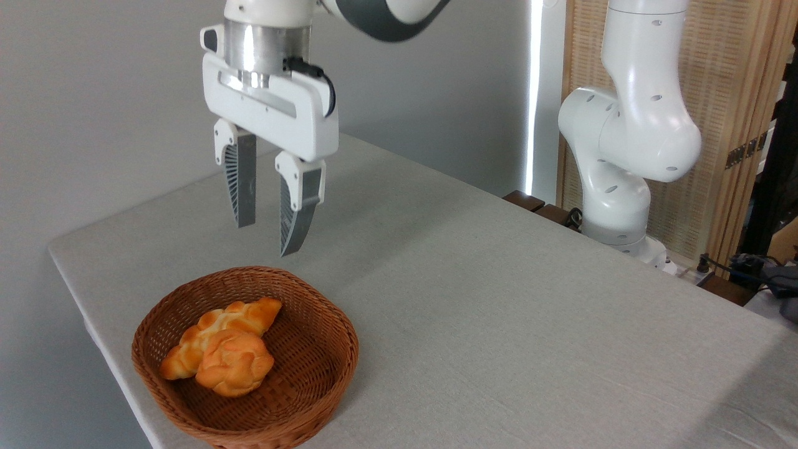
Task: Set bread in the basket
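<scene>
The basket (340, 349) sits near the left front corner of the table (499, 299), below the claw (267, 238) and slightly to its left and nearer the camera. Inside it, lowest and farthest left from the claw, the tapered end of a long braided loaf (246, 316) points toward the front left wall of the wicker; its long axis runs diagonally, rising to the right so that its far tip lies almost directly under the right finger. The bread (235, 363), the small knotted bun, rests on the basket floor touching the loaf's near side, below the claw and a little forward of it. It lies wholly inside the rim, upright on its paler base as far as can be told.

The claw hangs well above the basket with nothing between its fingers: they stand moderately apart, ribbed faces turned inward, tips pointing down toward the basket's far rim. The right finger reaches lower in the picture than the left.

Judged from this, the bun is already where the task wants it, and the relation that matters is a vertical one: the bread is straight down and slightly toward the camera from the empty claw, with clear air between. The likely next move is away from the basket, upward or back, rather than down.
</scene>
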